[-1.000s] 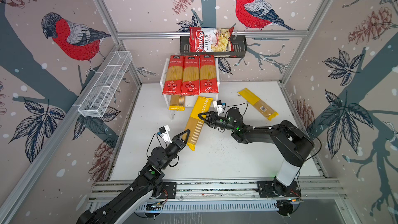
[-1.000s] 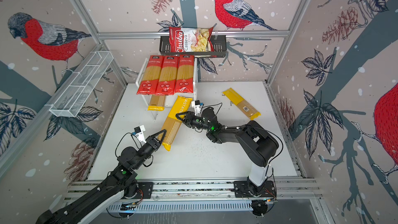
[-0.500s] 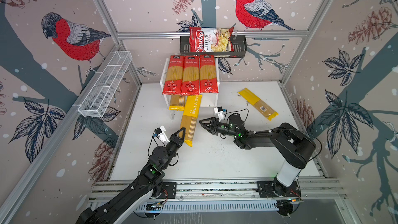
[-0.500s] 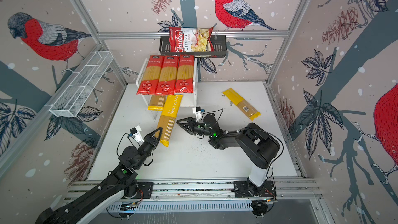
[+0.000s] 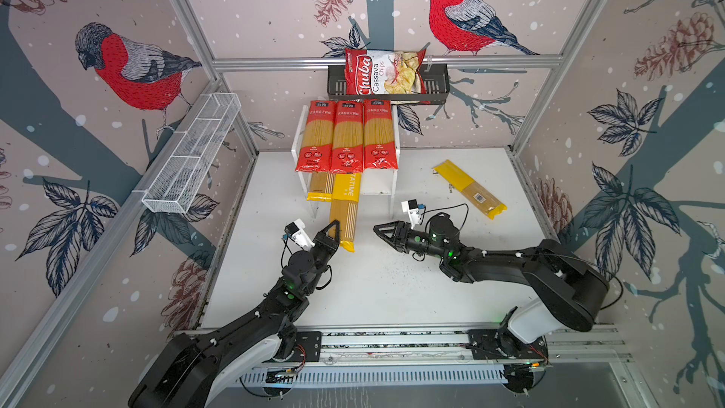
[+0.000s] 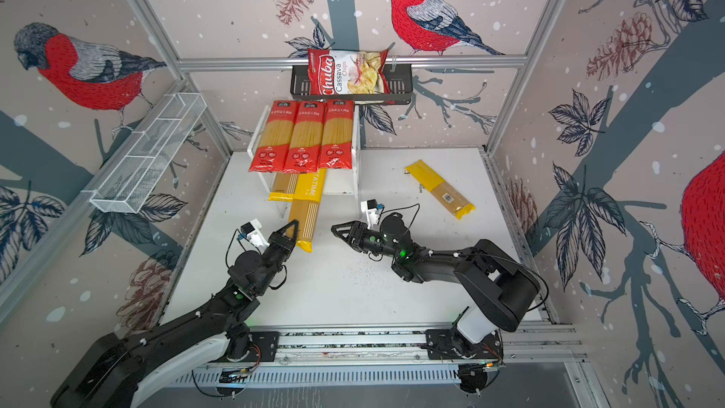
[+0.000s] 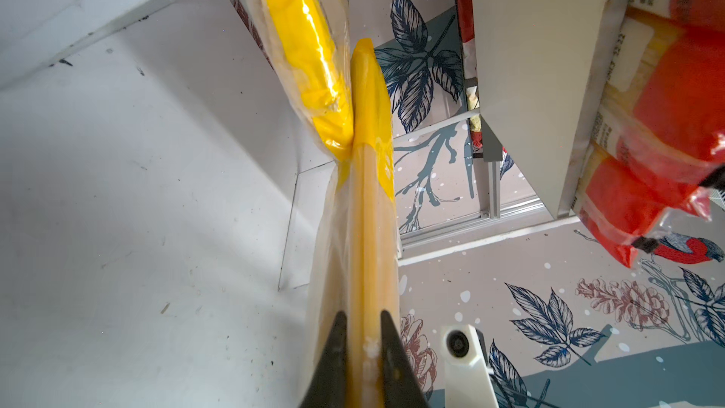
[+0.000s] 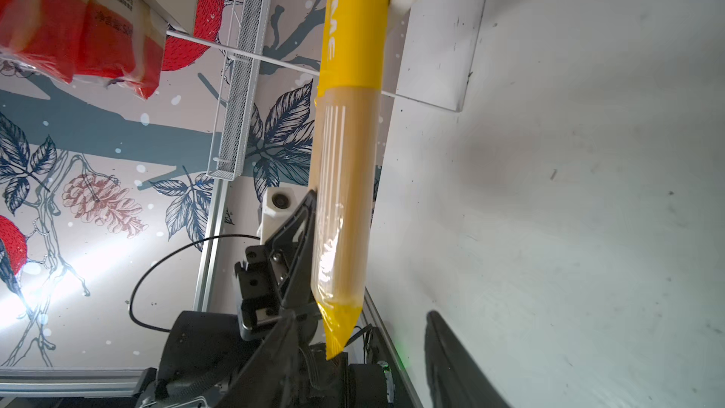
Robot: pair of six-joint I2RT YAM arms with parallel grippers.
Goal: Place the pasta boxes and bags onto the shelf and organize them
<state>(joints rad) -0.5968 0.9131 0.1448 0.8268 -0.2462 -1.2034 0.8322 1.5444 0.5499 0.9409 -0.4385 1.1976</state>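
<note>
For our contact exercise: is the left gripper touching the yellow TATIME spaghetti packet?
Touching. In the left wrist view the left gripper pinches the yellow TATIME spaghetti packet between its fingers, no gap.

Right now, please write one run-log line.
left gripper: shut on held yellow packet, end at shelf lower tier | right gripper: open, empty | shelf top: three red packets | table: loose yellow packet

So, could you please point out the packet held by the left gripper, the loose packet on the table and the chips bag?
held packet [image 5: 343, 215]: in a top view, its clear middle.
loose packet [image 5: 468, 188]: in a top view, its middle.
chips bag [image 5: 382, 72]: in a top view, its printed front.
</note>
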